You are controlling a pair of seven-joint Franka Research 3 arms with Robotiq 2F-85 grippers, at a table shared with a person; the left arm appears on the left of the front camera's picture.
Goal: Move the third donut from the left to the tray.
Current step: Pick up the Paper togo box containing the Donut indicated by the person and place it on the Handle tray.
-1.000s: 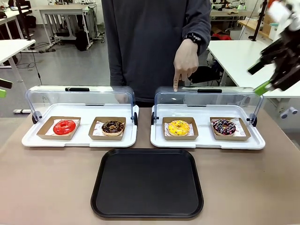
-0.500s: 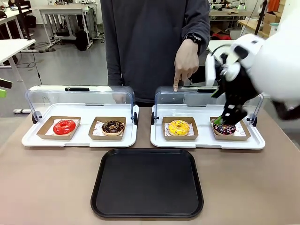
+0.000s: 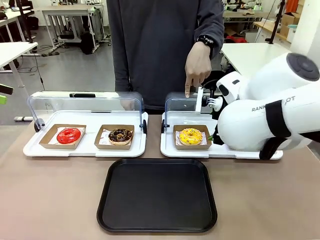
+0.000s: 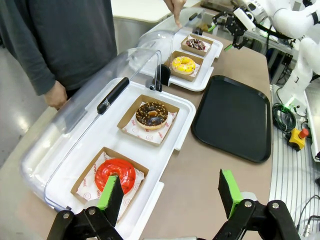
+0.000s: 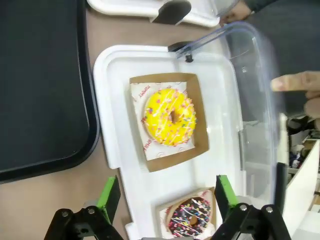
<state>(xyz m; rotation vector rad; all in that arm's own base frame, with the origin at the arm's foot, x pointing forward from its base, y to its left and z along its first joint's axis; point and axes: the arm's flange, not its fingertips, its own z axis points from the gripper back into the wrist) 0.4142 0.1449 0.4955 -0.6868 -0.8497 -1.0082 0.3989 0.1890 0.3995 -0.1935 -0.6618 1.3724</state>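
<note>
The third donut from the left (image 3: 190, 135), yellow-iced in a brown cardboard holder, lies in the right white tray; it also shows in the wrist views (image 5: 170, 117) (image 4: 183, 65). The black tray (image 3: 157, 195) lies in front of it, near the table's front edge (image 5: 40, 85). My right gripper (image 5: 167, 195) hangs open above the white tray, just beside the yellow donut and over the edge of a chocolate sprinkled donut (image 5: 190, 217). Nothing is between its fingers. My left gripper (image 4: 170, 190) is open and off to the left, above the table near the red donut (image 4: 115, 172).
A person's hand (image 3: 196, 67) points a finger down over the right tray's raised clear lid (image 5: 250, 100). The left white tray (image 3: 85, 150) holds a red donut (image 3: 68, 135) and a chocolate donut (image 3: 120, 135). My right arm (image 3: 265, 115) covers the right tray's far end.
My right arm has swung down from the upper right to above the right white tray, and it now covers the fourth donut in the front view. The pointing hand has stayed put.
</note>
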